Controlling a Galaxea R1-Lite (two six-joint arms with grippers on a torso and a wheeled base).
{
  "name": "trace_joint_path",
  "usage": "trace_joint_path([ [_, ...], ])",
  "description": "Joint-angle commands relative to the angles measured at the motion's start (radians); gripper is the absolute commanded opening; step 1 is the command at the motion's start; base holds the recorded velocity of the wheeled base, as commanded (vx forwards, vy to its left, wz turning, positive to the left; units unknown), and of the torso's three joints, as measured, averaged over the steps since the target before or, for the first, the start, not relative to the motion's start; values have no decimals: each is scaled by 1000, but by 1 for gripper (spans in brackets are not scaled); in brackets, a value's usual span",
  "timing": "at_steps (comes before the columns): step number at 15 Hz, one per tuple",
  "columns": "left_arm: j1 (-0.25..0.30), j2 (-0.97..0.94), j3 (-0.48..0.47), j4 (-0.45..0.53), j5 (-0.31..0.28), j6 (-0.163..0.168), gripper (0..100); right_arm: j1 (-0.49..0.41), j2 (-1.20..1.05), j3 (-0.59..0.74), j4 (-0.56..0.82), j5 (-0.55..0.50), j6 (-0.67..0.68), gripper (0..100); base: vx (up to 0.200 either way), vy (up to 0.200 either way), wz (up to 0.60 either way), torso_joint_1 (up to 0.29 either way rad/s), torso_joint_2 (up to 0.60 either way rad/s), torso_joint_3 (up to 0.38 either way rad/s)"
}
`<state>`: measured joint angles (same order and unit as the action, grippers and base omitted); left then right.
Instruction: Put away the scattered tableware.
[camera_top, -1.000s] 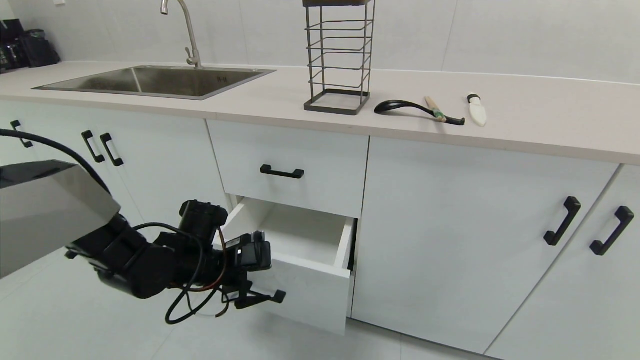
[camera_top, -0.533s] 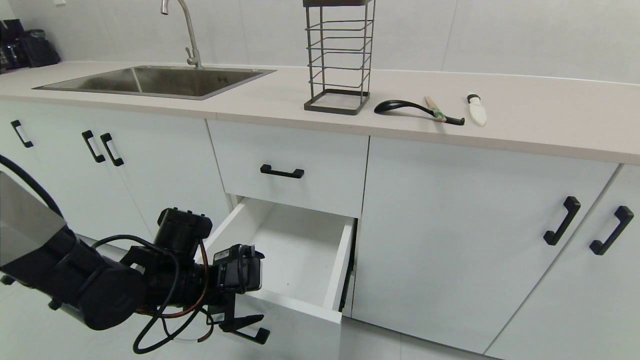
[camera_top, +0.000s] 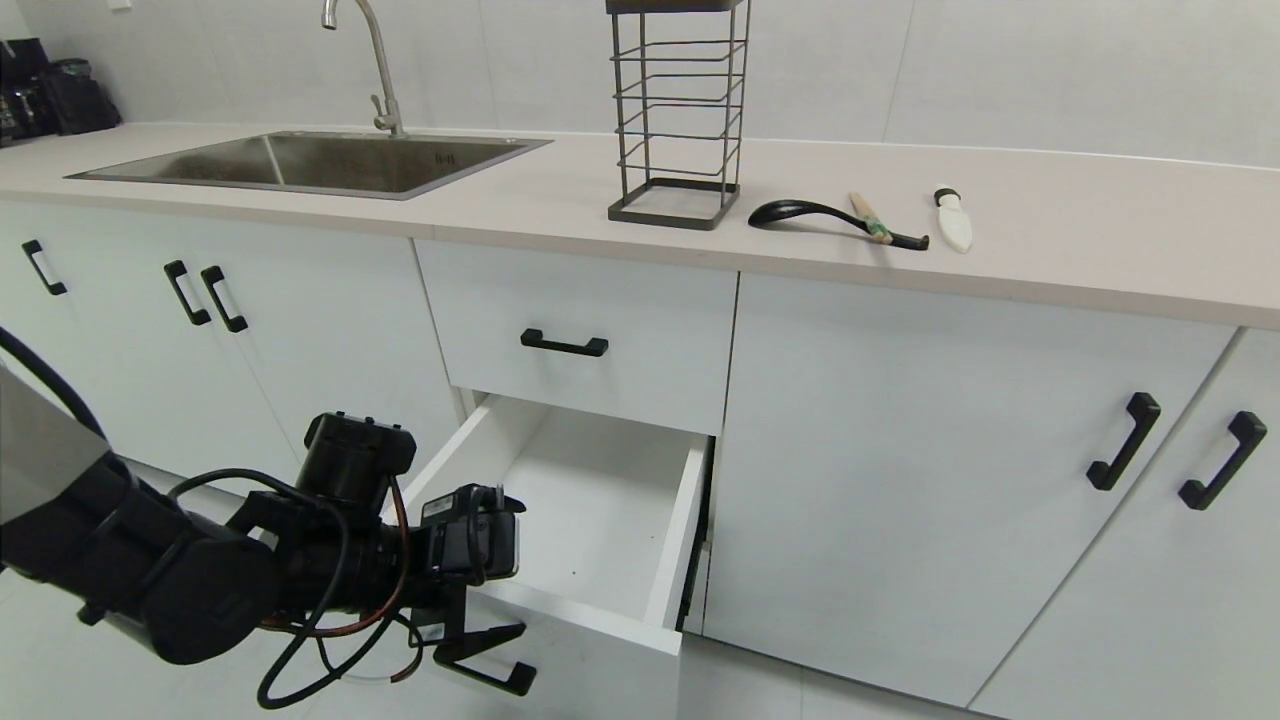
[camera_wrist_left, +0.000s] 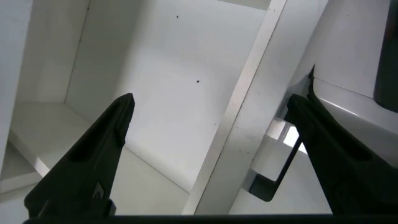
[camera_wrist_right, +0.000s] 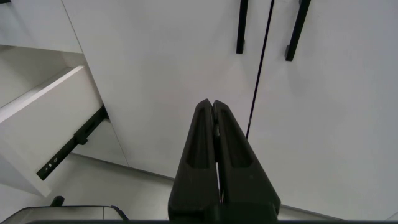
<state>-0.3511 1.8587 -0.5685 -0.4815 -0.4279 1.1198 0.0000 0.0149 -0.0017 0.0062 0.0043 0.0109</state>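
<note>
On the counter lie a black ladle, a wooden stick with a green band and a white knife. Below, the lower drawer is pulled out and holds nothing I can see. My left gripper is at the drawer's front left corner, open, with the front panel's top edge running between its fingers and the black drawer handle just beyond. Beside the cabinet doors, my right gripper is low down and shut on nothing.
A tall black wire rack stands on the counter left of the ladle. The sink with its tap is at the far left. The upper drawer is closed. Cabinet doors with black handles fill the right.
The lower drawer has come further out, with my left arm drawing back toward the lower left. Over the last half second little moved.
</note>
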Motion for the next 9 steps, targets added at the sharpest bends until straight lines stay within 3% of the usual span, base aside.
trace_joint_path([
  [1,3,-13,2,1,-2,0,100,0,2,0,0,0,0,0,0,0,0,0,0,0],
  [3,0,-33,16,1,-2,-3,100,0,0,0,0,0,0,0,0,0,0,0,0,0],
  [4,0,-49,12,0,-6,-25,100,0,0,0,0,0,0,0,0,0,0,0,0,0],
  [6,0,-127,10,-65,-35,-187,100,0,0,0,0,0,0,0,0,0,0,0,0,0],
  [9,-5,-213,61,-121,-35,-334,100,0,0,0,0,0,0,0,0,0,0,0,0,0],
])
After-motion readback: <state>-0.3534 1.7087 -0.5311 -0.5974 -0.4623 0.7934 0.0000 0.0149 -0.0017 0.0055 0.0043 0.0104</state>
